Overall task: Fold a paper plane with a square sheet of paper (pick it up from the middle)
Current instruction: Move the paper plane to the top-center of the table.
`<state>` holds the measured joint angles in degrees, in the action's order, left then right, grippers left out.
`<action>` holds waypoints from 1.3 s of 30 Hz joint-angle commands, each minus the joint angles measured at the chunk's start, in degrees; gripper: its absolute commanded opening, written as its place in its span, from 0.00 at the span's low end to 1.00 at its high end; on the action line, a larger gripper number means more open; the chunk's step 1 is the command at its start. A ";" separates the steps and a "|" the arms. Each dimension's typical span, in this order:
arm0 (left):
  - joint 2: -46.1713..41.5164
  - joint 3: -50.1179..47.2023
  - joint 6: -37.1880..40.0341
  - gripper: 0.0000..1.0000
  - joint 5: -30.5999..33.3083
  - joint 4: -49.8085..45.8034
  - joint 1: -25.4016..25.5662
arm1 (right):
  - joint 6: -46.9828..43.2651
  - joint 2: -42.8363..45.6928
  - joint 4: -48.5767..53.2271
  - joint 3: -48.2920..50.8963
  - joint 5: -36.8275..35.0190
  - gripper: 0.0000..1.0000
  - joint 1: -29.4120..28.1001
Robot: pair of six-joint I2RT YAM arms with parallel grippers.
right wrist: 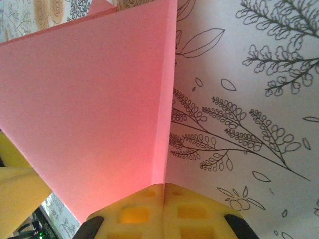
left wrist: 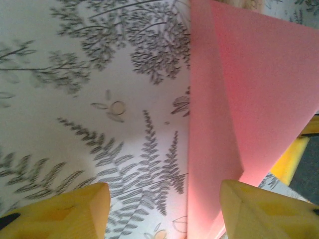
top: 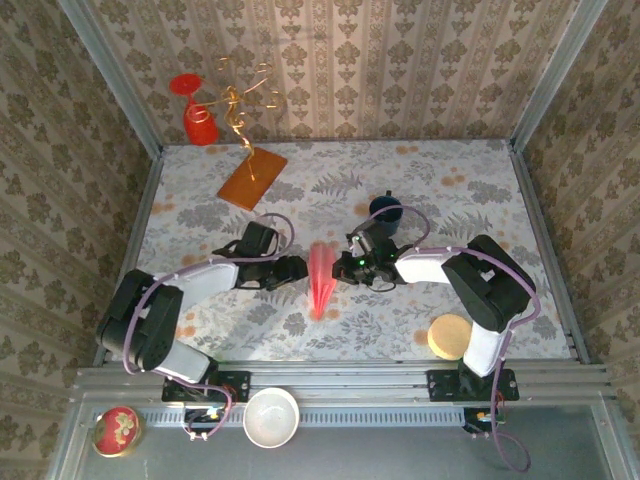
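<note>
The pink-red paper plane (top: 321,280) stood on edge at the middle of the floral table (top: 470,200), between the two arms, its narrow point aimed at the near edge; it was already a slim dart with a centre crease rather than a flat square. The right gripper (top: 347,268) was closed tight on it; in the right wrist view its yellow fingers (right wrist: 134,214) met with no gap and the folded edge of the paper ran straight down into the seam between them, one broad triangular flap leaning off to the side. The left gripper (top: 298,268) sat just beside the plane on the other side with its claw parted; in the left wrist view its two yellow fingers (left wrist: 75,214) stood well apart, the paper rising between them close to one finger, and nothing was clamped — whether that finger touched the sheet I could not tell.

By my reading the main folds were done and the task was well past halfway; what seemed left was the finishing — pressing the body crease, turning down the wings and setting the plane on the table. The orange-brown board (top: 252,177) lay well apart at the far left, untouched.
</note>
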<state>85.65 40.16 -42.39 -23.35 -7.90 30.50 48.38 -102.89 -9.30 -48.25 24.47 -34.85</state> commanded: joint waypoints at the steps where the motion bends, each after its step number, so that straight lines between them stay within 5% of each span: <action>1: 1.02 2.41 -1.22 0.60 -0.68 1.28 0.86 | 0.41 -0.03 -1.11 0.61 1.11 0.02 0.13; 16: 6.76 9.02 0.01 0.43 0.96 -3.41 3.16 | 0.35 -0.17 -0.54 0.36 0.63 0.02 0.31; 32: 1.87 7.52 0.39 0.55 2.88 -1.73 3.60 | 0.29 -0.30 0.07 0.07 0.14 0.02 0.49; 39: 6.68 9.92 1.26 0.38 3.05 -6.03 3.95 | 0.32 -0.20 0.33 0.41 -0.20 0.01 0.57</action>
<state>90.74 48.47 -42.26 -20.86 -10.90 34.11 48.36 -102.89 -9.23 -48.25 24.45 -34.63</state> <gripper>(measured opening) 0.403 0.068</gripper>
